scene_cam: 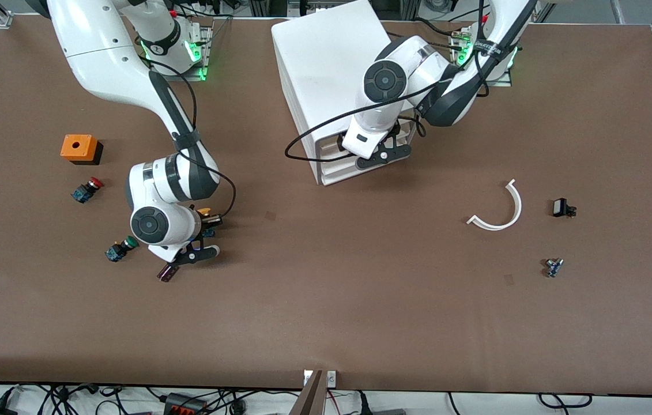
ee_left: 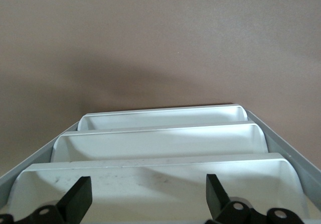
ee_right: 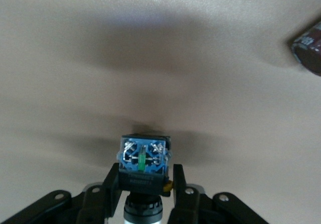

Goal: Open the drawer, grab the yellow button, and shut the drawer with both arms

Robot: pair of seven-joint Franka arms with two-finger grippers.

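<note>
The white cabinet [scene_cam: 326, 63] stands at the robots' end of the table. Its top drawer [scene_cam: 328, 145] lines up with the three lower ones. My left gripper [scene_cam: 382, 151] hangs open and empty just in front of the cabinet's drawer fronts. In the left wrist view [ee_left: 148, 189] its fingers [ee_left: 80, 199] straddle the top drawer's lip [ee_left: 150, 176] without touching it. My right gripper [scene_cam: 209, 223] is opening around the button [scene_cam: 205, 212], orange-yellow cap showing, low over the table toward the right arm's end. The right wrist view shows the button's blue body [ee_right: 144, 156] between the opening fingers.
An orange box [scene_cam: 79, 148], a red-capped button [scene_cam: 88, 189] and a green-capped button [scene_cam: 120, 248] lie toward the right arm's end. A small dark red part [scene_cam: 168, 272] lies by the right gripper. A white curved strip [scene_cam: 498, 210] and two small parts [scene_cam: 563, 207] [scene_cam: 554, 267] lie toward the left arm's end.
</note>
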